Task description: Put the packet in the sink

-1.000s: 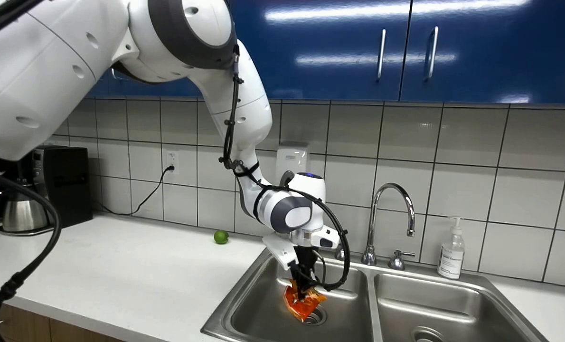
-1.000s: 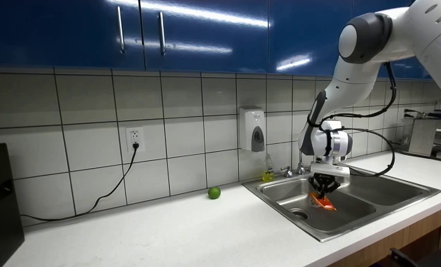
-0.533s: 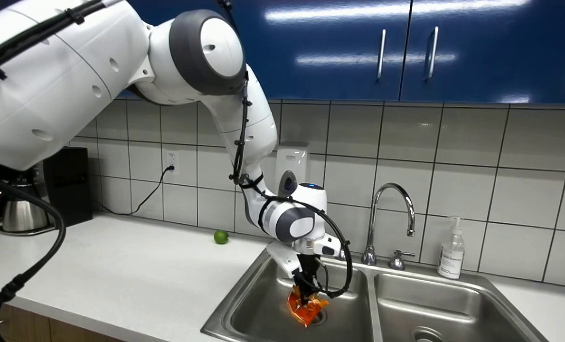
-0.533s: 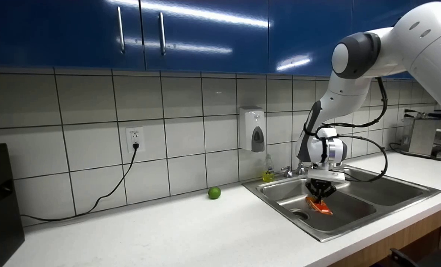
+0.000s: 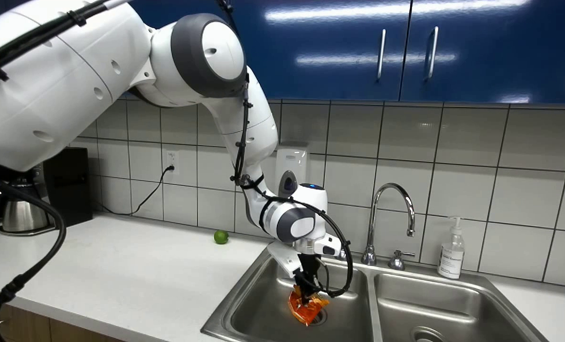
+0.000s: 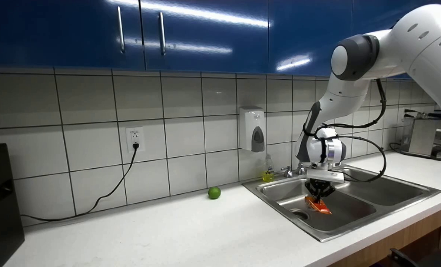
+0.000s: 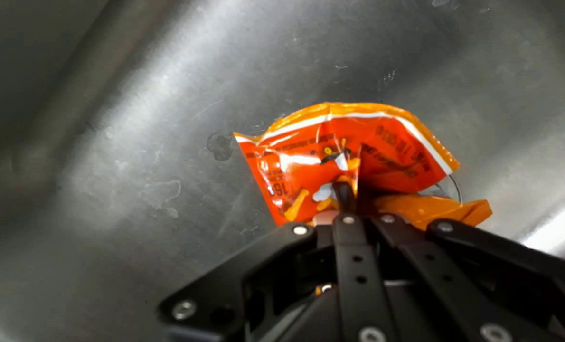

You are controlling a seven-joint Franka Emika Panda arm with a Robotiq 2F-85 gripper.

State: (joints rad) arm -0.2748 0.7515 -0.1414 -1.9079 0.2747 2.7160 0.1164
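Observation:
The orange-red shiny packet is inside the basin of the steel sink, close to the drain in this exterior view. It also shows in an exterior view within the near basin of the sink. My gripper points down into the basin, and its fingers are closed on the packet, which is pinched and folded between them. In the wrist view the packet spreads out on both sides of my fingertips. Its lower part is hidden behind the fingers. I cannot tell whether it touches the basin floor.
A chrome faucet and a soap bottle stand behind the sink. A soap dispenser hangs on the wall, with a yellow soap bottle below it. A green lime lies on the counter. Blue cabinets hang above.
My gripper and the packet have moved lower into the basin over the last second, mostly in the first half. The packet stays in the fingers. There is almost no motion in the last half second.

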